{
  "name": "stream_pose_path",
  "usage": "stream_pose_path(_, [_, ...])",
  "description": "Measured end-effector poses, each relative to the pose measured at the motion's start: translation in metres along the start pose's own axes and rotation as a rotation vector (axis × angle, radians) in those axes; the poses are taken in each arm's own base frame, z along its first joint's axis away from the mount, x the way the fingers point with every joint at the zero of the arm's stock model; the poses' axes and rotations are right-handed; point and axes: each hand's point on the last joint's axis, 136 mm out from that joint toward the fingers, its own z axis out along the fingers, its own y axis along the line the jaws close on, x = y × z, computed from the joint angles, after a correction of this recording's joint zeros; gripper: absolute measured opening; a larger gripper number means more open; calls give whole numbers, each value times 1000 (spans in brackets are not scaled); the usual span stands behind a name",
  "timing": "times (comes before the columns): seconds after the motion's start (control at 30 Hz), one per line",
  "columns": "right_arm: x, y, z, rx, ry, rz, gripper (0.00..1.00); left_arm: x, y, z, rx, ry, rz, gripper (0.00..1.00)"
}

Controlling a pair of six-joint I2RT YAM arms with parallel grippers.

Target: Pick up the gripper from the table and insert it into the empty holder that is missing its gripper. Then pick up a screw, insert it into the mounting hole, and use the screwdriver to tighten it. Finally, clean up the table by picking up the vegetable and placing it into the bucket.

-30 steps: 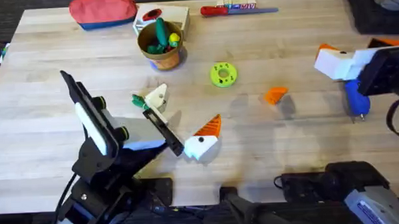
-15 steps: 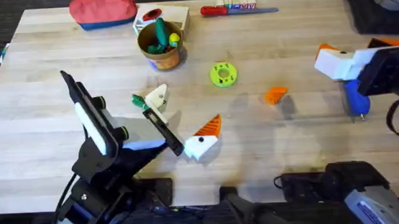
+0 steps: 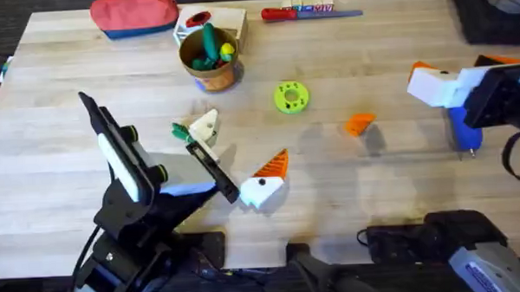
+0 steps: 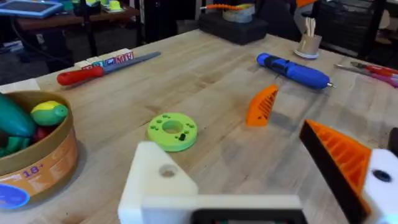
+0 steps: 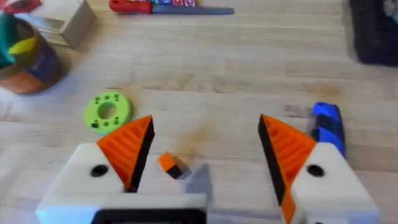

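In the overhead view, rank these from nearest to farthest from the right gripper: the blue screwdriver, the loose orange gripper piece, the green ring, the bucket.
From the right gripper:
1. the screwdriver, just beside it at the table's right edge.
2. the gripper, toward the middle.
3. the green ring, farther toward the left arm's side.
4. the bucket, far side, farthest.

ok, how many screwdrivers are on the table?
1: the blue screwdriver lies at the right side. None looks hidden.

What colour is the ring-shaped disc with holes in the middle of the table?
The ring-shaped disc is bright green. It shows best in the left wrist view.
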Motion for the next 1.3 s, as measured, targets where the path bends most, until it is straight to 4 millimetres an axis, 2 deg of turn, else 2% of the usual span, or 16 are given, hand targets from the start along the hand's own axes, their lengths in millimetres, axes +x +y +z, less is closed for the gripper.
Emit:
stream_pose_path(0.07, [6,7,1,-42,27,-2,991,0,0,0,0,0,0,988])
stream_pose_path(0.17, [27,17,8,-104,141,-22,992,0,0,0,0,0,0,988])
stream_pose_path(0.3, [61,29,26,-176,361,-87,991,0,0,0,0,0,0,988])
stream_pose_path(0.4, [78,38,41,-223,499,-145,991,0,0,0,0,0,0,988])
stream_pose_path(0.6, [112,44,70,-258,698,-197,991,0,0,0,0,0,0,988])
stream_pose_path(0.7, [123,44,77,-267,750,-216,992,0,0,0,0,0,0,988])
stream_pose_path(0.83, [120,44,83,-281,727,-263,975,0,0,0,0,0,0,988])
stream_pose_path(0.97, [112,45,90,-287,681,-292,855,0,0,0,0,0,0,988])
stream_pose_path(1.17, [113,45,90,-299,679,-325,830,0,0,0,0,0,0,988])
stream_pose_path(1.3, [113,45,90,-301,681,-329,778,0,0,0,0,0,0,988])
